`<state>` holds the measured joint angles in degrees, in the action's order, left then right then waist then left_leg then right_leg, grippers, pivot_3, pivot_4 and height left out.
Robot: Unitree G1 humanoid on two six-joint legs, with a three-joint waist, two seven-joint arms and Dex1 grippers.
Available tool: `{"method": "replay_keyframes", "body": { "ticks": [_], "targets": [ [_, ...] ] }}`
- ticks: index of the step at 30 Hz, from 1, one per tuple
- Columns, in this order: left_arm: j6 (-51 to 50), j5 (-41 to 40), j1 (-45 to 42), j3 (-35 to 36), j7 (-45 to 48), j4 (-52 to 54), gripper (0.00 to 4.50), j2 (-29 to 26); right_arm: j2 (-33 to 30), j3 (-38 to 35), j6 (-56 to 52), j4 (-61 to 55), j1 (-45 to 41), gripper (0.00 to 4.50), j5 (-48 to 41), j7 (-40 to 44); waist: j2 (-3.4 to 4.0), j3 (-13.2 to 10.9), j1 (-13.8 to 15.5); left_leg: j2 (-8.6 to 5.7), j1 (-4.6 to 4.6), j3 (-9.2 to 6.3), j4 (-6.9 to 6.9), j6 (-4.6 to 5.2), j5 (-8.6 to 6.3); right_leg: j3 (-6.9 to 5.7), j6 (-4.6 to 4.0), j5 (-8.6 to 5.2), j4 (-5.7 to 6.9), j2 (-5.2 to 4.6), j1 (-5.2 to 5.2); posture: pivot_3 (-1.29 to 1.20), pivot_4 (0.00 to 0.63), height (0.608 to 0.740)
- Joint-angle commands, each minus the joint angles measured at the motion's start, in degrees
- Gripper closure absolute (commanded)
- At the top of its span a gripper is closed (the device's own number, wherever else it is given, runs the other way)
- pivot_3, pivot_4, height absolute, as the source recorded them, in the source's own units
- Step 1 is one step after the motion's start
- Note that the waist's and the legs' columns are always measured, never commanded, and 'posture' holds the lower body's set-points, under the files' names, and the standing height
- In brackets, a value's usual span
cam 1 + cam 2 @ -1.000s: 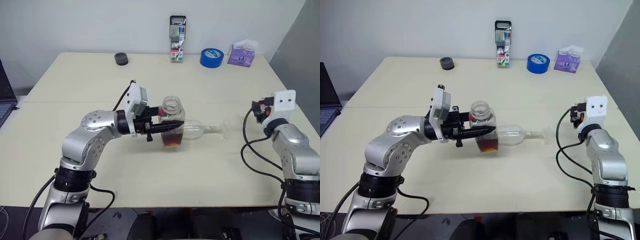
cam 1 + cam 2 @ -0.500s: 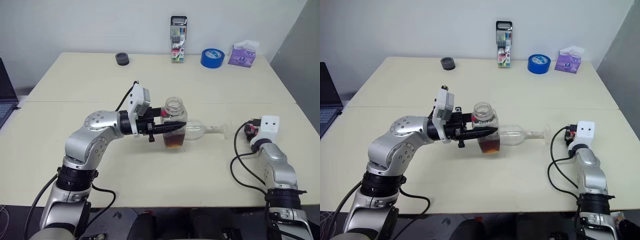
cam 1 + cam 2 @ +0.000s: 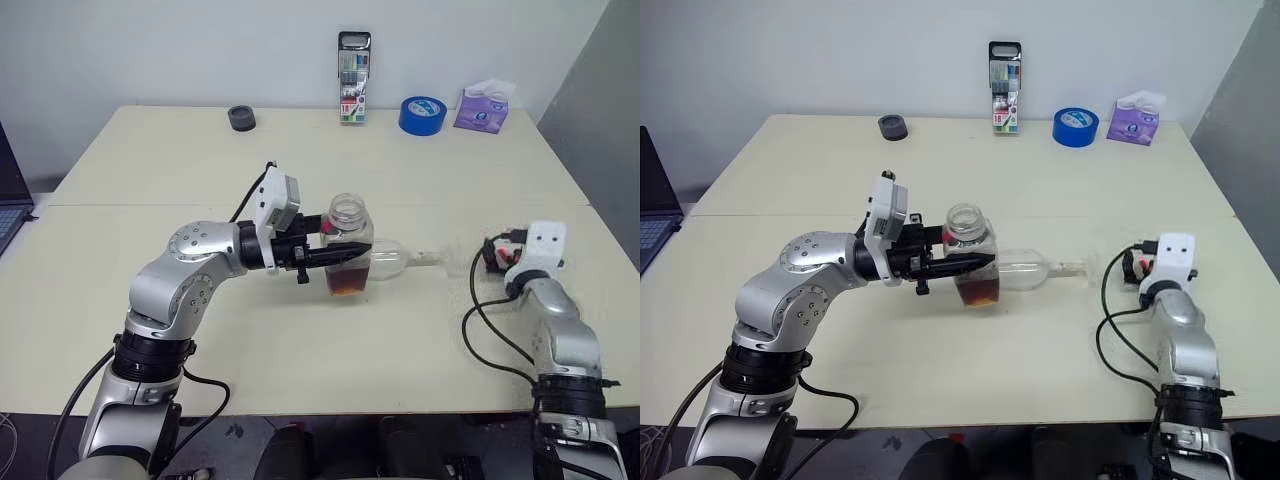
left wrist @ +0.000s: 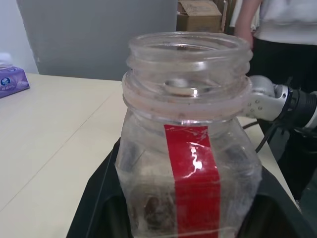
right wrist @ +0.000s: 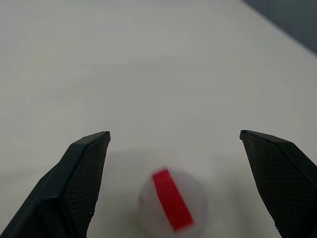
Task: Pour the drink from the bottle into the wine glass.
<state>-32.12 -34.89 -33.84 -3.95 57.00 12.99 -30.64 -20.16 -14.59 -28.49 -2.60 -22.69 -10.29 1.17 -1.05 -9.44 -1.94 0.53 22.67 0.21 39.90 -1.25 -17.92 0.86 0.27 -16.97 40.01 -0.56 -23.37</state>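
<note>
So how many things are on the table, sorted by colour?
See-through: 1, the wine glass lying on its side.
White and red: 1, the cap.
Blue: 1, the tape roll.
Purple: 1, the tissue pack.
Dark grey: 1, the small round thing.
Mixed colours: 1, the marker case.
Total: 6.

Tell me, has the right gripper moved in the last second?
Yes. The right gripper has dropped to the table and shifted toward the fallen wine glass.
</note>
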Motion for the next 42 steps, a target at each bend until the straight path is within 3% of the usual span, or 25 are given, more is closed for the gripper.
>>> {"method": "replay_keyframes", "body": {
  "ticks": [1, 3, 7, 10, 14, 22, 28, 34, 42],
  "targets": [
    [-0.7, -2.2, -2.2, 4.1, -2.6, 2.3, 2.68, 0.2, -2.0, -3.0, -4.0, -7.9, -9.0, 0.02, -4.9, 1.5, 0.01, 0.0, 0.0, 0.00, -0.01, -0.01, 0.00, 0.00, 0.00, -0.01, 0.00, 0.00, 0.02, 0.00, 0.00, 0.00, 0.150, 0.740],
    [-0.8, -1.9, -2.8, 4.4, -3.4, 2.4, 2.68, -0.1, -3.2, -2.8, -6.6, -8.0, -13.5, 0.02, -7.9, 4.5, 0.00, 0.0, 0.2, 0.01, 0.02, -0.08, 0.01, 0.03, -0.02, -0.08, 0.00, 0.00, 0.01, 0.01, -0.01, 0.00, 0.150, 0.740],
    [-0.2, 1.9, -5.2, 4.5, -6.8, 0.4, 2.68, -1.3, -7.7, 1.2, -14.9, -8.8, -18.6, 0.02, -19.8, 21.8, 0.00, 0.0, 0.3, -0.01, 0.08, -0.11, 0.00, 0.11, -0.06, -0.14, 0.00, 0.00, -0.10, 0.00, 0.01, 0.00, 0.150, 0.740],
    [0.1, 6.1, -8.3, 5.7, -12.4, -3.3, 2.68, -1.6, -14.3, 4.4, -20.0, -11.2, -17.9, 0.02, -26.1, 34.5, 0.01, 0.0, 0.5, -0.03, 0.13, -0.15, 0.00, 0.20, -0.11, -0.20, -0.01, 0.00, -0.13, -0.04, 0.00, 0.00, 0.150, 0.740],
    [1.7, 12.0, -11.1, 7.5, -19.0, -8.2, 2.68, -2.8, -18.4, 5.3, -26.2, -14.7, -18.5, 0.02, -34.2, 41.9, 0.00, 0.0, 0.6, -0.05, 0.17, -0.19, 0.02, 0.24, -0.13, -0.23, 0.00, 0.00, -0.19, -0.07, 0.00, 0.00, 0.150, 0.740],
    [3.1, 20.1, -8.0, 11.4, -34.3, -10.3, 2.68, 0.1, -14.9, 6.3, -29.4, -18.4, -24.3, 0.02, -40.5, 39.3, 0.00, 0.0, 0.2, -0.02, 0.16, -0.19, 0.02, 0.22, -0.13, -0.22, 0.00, 0.00, -0.08, -0.08, -0.06, 0.00, 0.150, 0.740],
    [6.1, 21.0, -3.3, 16.7, -41.9, -12.1, 2.68, 3.9, -12.2, 7.2, -29.9, -20.5, -27.5, 0.02, -42.9, 36.9, -0.02, 0.0, 0.4, -0.04, 0.24, -0.19, 0.04, 0.13, -0.07, -0.29, 0.00, 0.00, -0.08, -0.17, -0.14, 0.00, 0.150, 0.740],
    [13.6, 20.2, -0.8, 20.3, -42.8, -17.9, 2.68, 5.5, -11.1, 8.2, -27.9, -19.9, -27.1, 0.02, -41.7, 36.7, -0.04, 0.0, 0.5, -0.06, 0.24, -0.19, 0.04, 0.13, -0.07, -0.35, 0.00, 0.01, -0.08, -0.23, -0.13, 0.00, 0.150, 0.740],
    [20.3, 17.8, 0.6, 21.6, -36.8, -25.6, 2.68, 5.6, -10.7, 9.4, -26.0, -20.2, -25.1, 0.02, -40.8, 37.3, -0.05, 0.0, 0.4, -0.08, 0.24, -0.17, 0.04, 0.11, -0.06, -0.37, 0.00, 0.01, -0.08, -0.26, -0.13, 0.00, 0.150, 0.740]
  ]
}}
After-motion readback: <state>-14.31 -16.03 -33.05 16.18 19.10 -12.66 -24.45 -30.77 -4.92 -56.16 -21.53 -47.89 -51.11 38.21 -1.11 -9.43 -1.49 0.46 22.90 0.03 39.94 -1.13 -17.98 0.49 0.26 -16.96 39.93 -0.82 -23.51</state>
